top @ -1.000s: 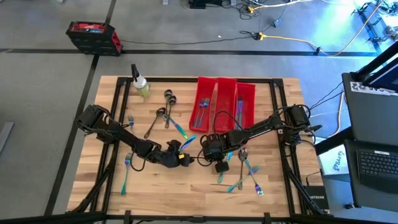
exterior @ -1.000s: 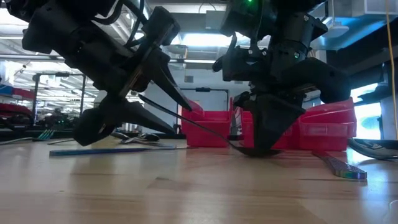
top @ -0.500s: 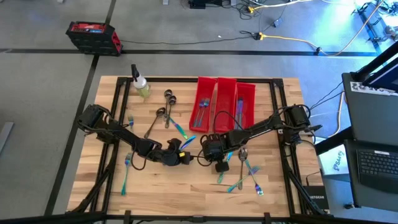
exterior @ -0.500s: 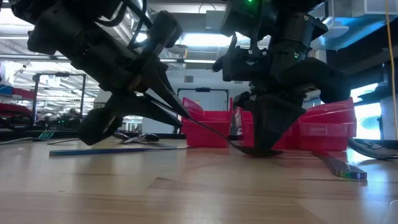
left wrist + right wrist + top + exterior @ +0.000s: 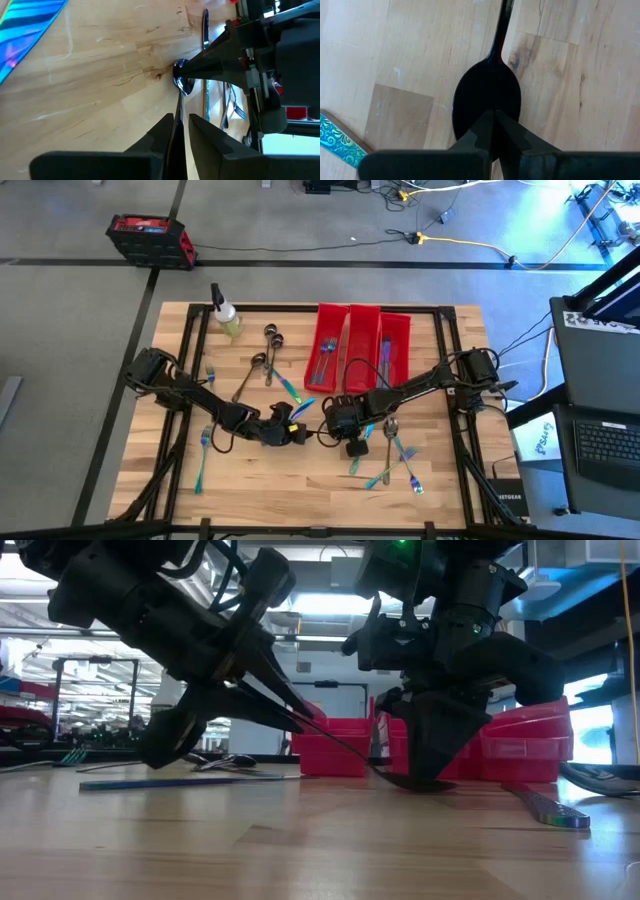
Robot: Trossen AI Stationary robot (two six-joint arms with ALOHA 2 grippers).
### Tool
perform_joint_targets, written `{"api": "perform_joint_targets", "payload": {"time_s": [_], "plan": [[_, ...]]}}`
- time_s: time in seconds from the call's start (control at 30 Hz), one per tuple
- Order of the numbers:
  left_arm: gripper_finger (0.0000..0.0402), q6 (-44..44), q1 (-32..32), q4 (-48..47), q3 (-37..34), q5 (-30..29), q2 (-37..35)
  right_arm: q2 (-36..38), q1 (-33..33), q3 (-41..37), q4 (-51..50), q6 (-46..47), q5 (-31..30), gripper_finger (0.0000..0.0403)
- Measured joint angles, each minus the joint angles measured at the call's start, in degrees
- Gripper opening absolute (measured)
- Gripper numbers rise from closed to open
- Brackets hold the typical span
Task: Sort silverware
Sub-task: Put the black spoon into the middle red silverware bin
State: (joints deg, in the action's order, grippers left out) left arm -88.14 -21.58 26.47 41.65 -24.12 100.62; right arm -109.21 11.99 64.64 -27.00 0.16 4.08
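Left gripper fingers clamped on dark spoon's handle at mid-desk. Right gripper fingers pressed together, tips on that spoon's bowl against the wood. Just beyond, an iridescent knife, scattered forks, and three red bins behind.

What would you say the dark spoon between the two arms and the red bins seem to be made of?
Dark spoon: probably polished dark metal; its bowl is glossy and its handle thin. Red bins: likely moulded plastic, uniformly red with thin walls and a slight sheen.
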Motion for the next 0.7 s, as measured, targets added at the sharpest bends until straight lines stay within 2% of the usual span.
{"api": "perform_joint_targets", "payload": {"time_s": [0.4,0.7], "plan": [[0.0052,-0.1,0.0,0.0,0.0,0.3,0.0,0.0,0.0,0.0,0.1,0.0,0.0,0.0000],[0.0151,-2.6,0.0,-1.0,0.0,0.4,0.0,0.0,0.0,0.0,0.2,0.0,0.0,0.0000]]}}
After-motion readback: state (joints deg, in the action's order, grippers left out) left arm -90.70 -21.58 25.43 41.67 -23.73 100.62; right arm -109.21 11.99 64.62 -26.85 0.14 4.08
